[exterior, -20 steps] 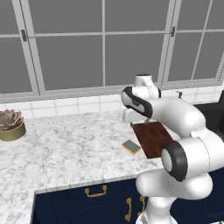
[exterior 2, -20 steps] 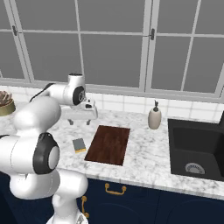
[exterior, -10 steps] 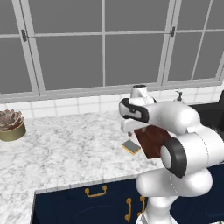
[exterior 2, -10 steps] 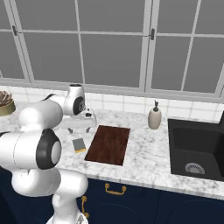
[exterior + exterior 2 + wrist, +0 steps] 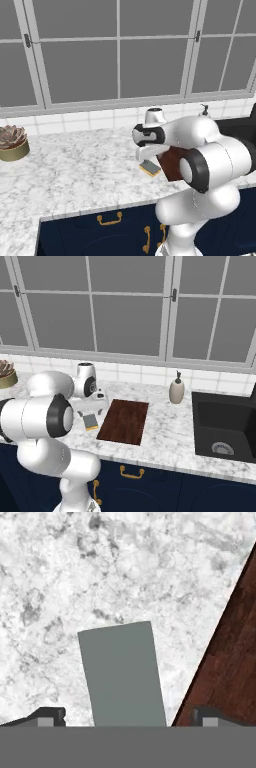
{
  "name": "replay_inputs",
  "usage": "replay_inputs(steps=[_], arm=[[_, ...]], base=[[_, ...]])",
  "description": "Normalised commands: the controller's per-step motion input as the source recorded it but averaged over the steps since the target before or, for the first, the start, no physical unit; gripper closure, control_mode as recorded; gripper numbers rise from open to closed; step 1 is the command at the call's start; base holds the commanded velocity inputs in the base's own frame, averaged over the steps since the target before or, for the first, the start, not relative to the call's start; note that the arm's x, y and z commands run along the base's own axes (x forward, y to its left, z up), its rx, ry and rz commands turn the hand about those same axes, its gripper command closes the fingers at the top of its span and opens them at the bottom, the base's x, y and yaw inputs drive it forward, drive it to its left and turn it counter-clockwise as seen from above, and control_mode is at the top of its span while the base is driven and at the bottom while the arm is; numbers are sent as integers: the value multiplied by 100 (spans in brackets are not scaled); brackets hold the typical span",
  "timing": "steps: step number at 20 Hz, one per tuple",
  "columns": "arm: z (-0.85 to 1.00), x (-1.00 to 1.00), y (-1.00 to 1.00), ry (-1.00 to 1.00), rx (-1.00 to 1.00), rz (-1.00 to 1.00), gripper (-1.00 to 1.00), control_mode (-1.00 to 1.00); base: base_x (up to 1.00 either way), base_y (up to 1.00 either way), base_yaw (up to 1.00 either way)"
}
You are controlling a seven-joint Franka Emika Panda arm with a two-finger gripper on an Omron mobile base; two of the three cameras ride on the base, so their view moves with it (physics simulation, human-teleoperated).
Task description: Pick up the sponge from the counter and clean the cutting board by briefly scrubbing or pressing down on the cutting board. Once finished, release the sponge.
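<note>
Sponge (image 5: 122, 674): small flat rectangular block, grey-green top over yellow base, lying flat on the counter (image 5: 165, 443), a white-and-grey marbled surface. It lies just beside the cutting board (image 5: 123, 421), not touching it. Cutting board: thin dark reddish-brown wooden rectangle, lying flat, nothing resting on it.

Bare counter (image 5: 100, 572) around sponge (image 5: 122, 674); cutting board (image 5: 227, 662) just beside it.

Base cams behind arm, L/R, share counter (image 5: 75, 170); hand cam close, facing down.
</note>
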Motion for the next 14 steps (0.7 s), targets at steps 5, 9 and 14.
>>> replay_inputs(steps=[5,9,14], arm=[[-42,13,0,3,0,11,-100,-100],[-25,0,2,2,0,11,-100,-100],[-9,0,1,1,0,9,-100,-100]], base=[[0,0,0],[0,0,0],[0,0,0]])
